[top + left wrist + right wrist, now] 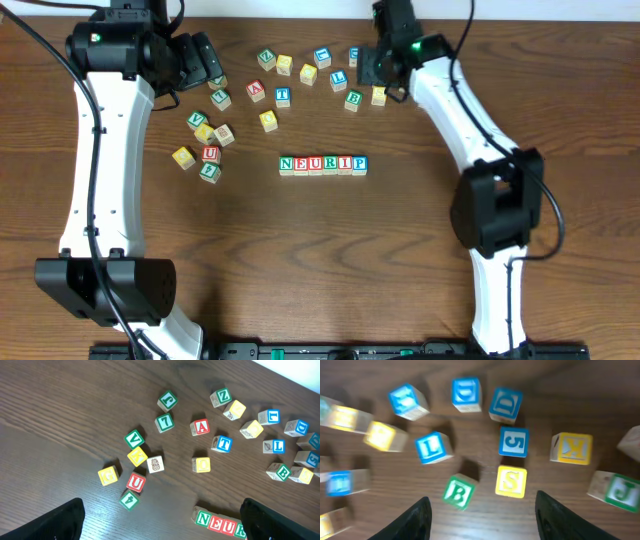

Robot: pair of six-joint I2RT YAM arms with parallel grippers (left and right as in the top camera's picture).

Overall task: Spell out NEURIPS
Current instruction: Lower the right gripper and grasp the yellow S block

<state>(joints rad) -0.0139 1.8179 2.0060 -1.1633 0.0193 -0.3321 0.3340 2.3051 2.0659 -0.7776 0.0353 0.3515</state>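
Tabletop (540, 380): dark wood grain.
Lettered cubes, loose and mostly apart:
- yellow S cube (511, 481), just below blue 5 cube (513, 441)
- green B cube (458, 492), tilted, left of the S
- blue L cube (433, 447)
- blue D cube (506, 405) and paler D cube (467, 394), along the top
- yellow K cube (572, 448) and green J cube (620, 491), at right
- blurred cubes (385, 436) at left, blue and yellow (letters unreadable)

Right end effector (482, 502): dark fingers (412, 520) at lower edge, held apart.
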